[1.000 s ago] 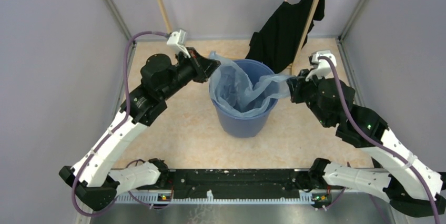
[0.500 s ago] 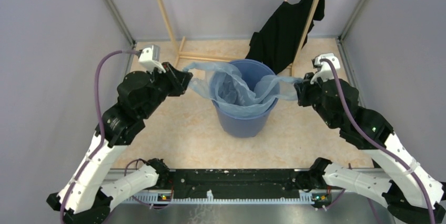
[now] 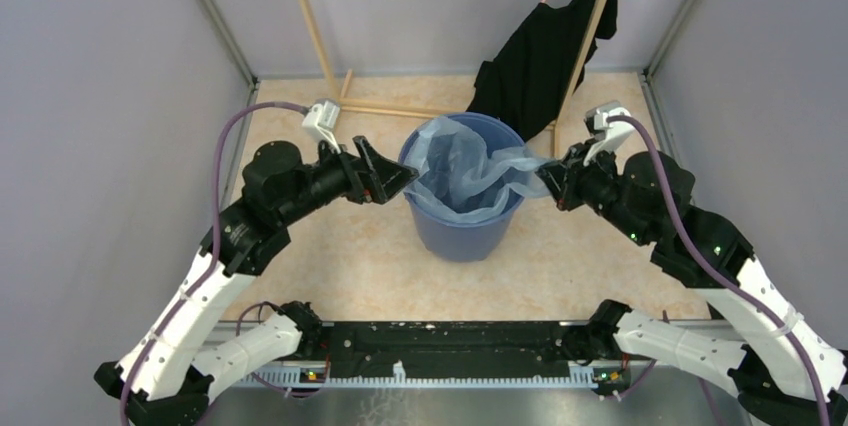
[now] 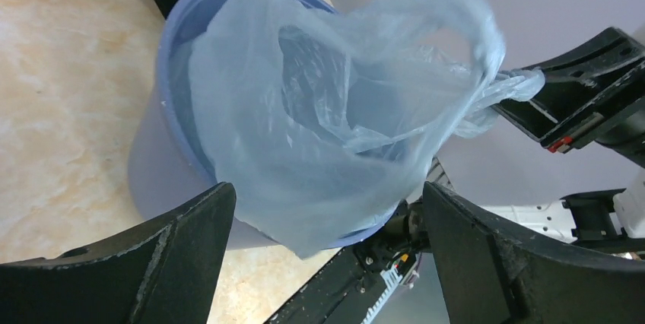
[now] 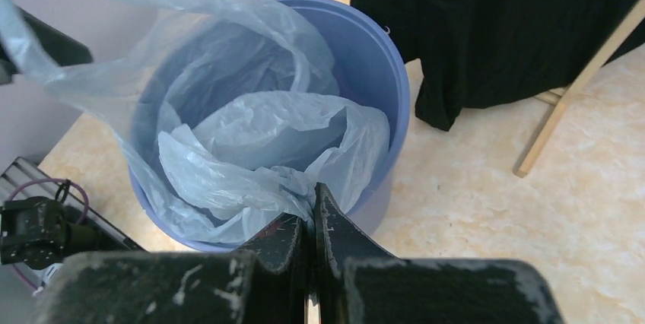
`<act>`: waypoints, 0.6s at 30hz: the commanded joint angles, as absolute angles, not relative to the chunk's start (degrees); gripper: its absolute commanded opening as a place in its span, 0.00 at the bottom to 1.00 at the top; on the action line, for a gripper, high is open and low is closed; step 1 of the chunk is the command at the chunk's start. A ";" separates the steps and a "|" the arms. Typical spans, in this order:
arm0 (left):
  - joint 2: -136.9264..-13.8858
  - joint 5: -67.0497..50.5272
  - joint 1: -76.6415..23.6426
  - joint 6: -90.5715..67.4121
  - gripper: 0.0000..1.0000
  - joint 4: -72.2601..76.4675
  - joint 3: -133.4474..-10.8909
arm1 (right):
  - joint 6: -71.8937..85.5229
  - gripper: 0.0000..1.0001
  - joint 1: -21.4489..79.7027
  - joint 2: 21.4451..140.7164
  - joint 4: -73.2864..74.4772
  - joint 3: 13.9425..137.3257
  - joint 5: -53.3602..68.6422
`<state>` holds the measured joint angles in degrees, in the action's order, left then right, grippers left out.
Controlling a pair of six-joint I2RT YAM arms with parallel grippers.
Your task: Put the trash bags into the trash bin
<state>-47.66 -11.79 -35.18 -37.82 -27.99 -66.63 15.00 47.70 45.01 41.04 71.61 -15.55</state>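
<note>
The trash bag (image 3: 462, 168) is seen lying inside the trash bin (image 3: 462, 236) and draped over its rim, its three o'clock edge apparently pinched between the closed fingers of the right gripper (image 3: 545, 178), while the left gripper (image 3: 390, 171) is held spread wide and empty at nine o'clock.

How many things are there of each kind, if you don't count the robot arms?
trash bin: 1
trash bag: 1
black garment: 1
wooden rack: 1
Total: 4
</note>
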 commanded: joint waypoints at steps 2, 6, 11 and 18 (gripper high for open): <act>-47.64 -16.88 -35.22 -37.32 0.98 -25.32 -66.21 | 14.55 0.00 47.28 43.97 36.68 70.81 -12.49; -47.25 -18.49 -35.62 -33.66 0.98 -26.01 -65.97 | 14.13 0.00 47.28 43.93 36.51 70.68 -12.81; -49.85 -12.70 -36.38 -28.95 0.98 -27.39 -65.37 | 13.89 0.00 47.27 44.01 36.40 70.34 -12.49; -56.76 -0.72 -36.52 -26.74 0.82 -28.46 -70.45 | 13.80 0.00 47.28 43.43 38.03 71.39 -13.01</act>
